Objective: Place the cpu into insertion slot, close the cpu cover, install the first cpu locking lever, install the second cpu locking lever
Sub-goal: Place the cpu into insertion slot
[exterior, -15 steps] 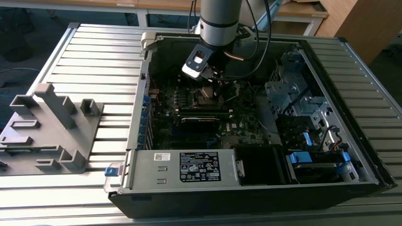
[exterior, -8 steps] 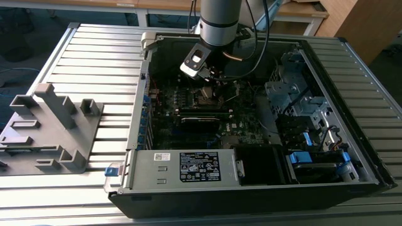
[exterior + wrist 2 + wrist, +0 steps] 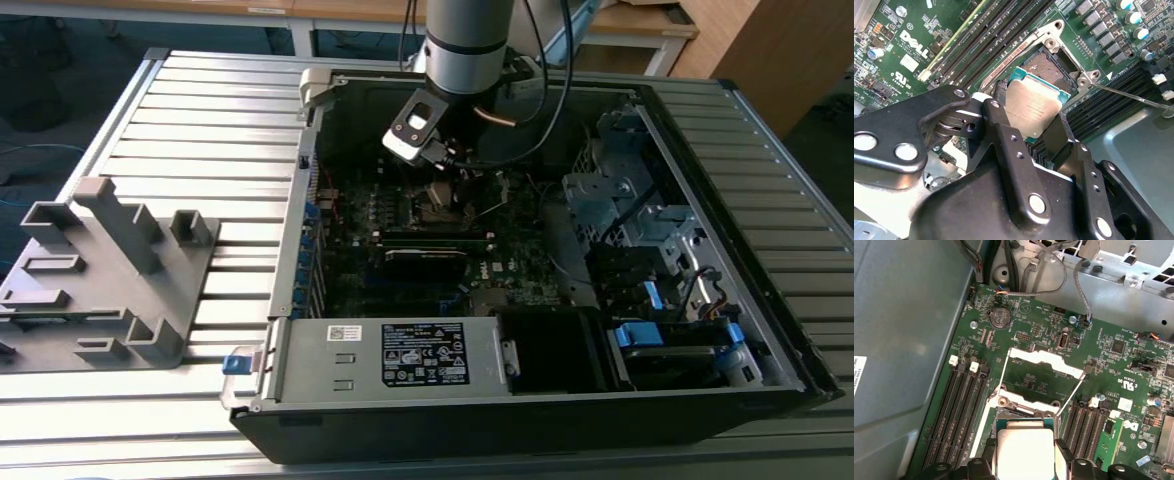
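Step 1, chip into socket, in hand: gripper [image 3: 1025,117] clamped on the chip [image 3: 1036,97], which hangs just over the bare socket [image 3: 1053,67], cover [image 3: 1046,360] lying open; seating, I judge, calls for squaring and levelling chip to socket.

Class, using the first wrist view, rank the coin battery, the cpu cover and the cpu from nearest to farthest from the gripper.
1. The cpu, held in the gripper itself.
2. The cpu cover, lying open just beyond the cpu.
3. The coin battery, farther on past the cover, near the case wall.
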`<state>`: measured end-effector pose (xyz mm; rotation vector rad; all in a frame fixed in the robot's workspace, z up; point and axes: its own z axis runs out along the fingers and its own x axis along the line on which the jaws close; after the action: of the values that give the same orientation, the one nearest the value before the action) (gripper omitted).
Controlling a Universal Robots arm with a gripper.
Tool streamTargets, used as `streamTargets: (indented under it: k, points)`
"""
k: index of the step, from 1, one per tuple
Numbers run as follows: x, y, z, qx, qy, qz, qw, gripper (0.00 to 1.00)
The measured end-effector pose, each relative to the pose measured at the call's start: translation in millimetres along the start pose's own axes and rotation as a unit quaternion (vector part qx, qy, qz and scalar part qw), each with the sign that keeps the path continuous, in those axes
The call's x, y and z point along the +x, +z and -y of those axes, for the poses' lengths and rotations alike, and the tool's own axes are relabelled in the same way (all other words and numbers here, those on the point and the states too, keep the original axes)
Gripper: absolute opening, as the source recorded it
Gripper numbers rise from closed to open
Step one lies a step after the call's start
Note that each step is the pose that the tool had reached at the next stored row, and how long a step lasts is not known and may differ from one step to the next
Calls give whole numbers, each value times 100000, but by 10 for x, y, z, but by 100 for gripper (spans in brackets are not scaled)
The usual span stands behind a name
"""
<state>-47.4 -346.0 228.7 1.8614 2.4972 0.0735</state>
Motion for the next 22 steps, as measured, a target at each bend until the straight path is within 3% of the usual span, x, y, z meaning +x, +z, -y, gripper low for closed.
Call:
streamTargets:
  k: [6,8,11,15,20,22]
  points:
    - [0,-1,0,4,288,24,100000,54]
    - [0,0,0,-4,1761,104,99984,54]
    - [0,3,0,-23,4538,252,99897,54]
    - [0,7,1,-50,8117,443,99669,54]
    - [0,11,2,-78,12544,678,99208,54]
    - [2,11,5,-85,12757,687,99180,54]
